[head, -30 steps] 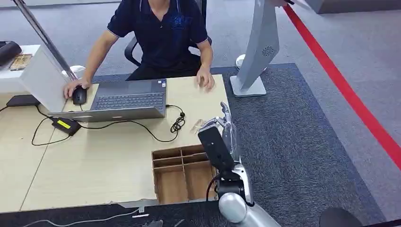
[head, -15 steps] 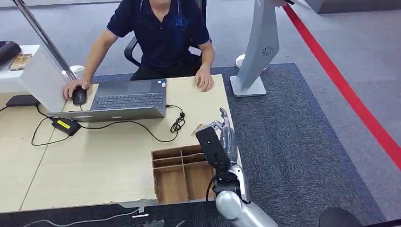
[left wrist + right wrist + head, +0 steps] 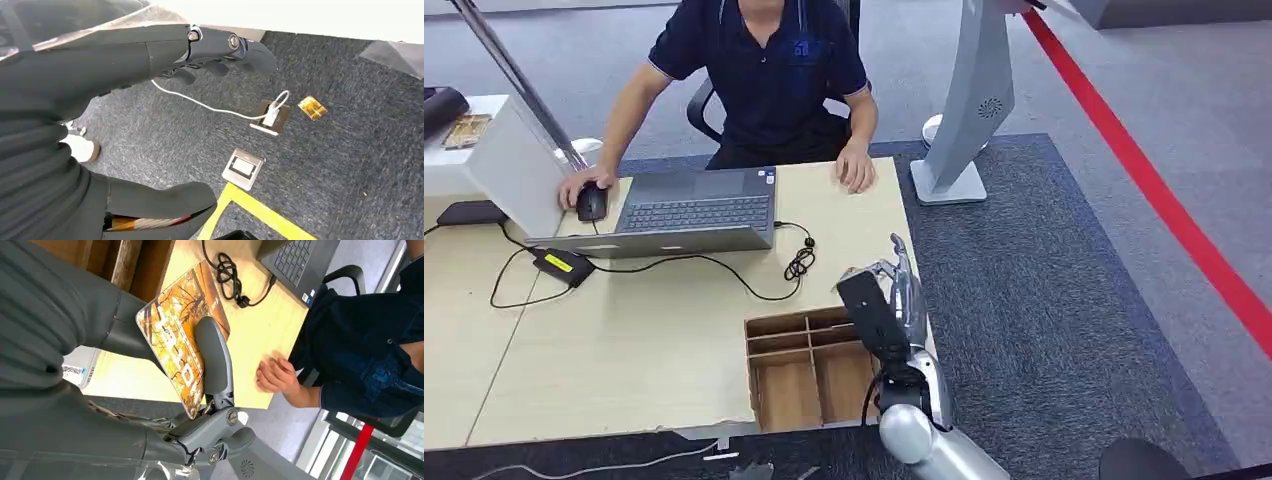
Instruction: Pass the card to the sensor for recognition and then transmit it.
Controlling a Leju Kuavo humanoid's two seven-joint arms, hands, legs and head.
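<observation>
Right robot hand (image 3: 892, 290) is raised over the near right corner of the bench (image 3: 644, 340) and it is grasping the card (image 3: 181, 335). In the right wrist view the index finger presses on the orange printed face of the card, and the thumb is behind it, so the card is pinched between them. The card is off the bench surface, above the area between the wooden divider box (image 3: 809, 365) and the coiled black cable (image 3: 800, 262).

Left robot hand (image 3: 150, 55) hangs over the grey carpet floor; it is released, the fingers apart and nothing inside.

On the far side of the bench a person (image 3: 764, 70) sits, with one hand on a mouse (image 3: 591, 203) and the other hand (image 3: 856, 168) resting on the bench edge beside a laptop (image 3: 686, 212). A grey stand (image 3: 969, 110) is on the carpet to the right of the bench.
</observation>
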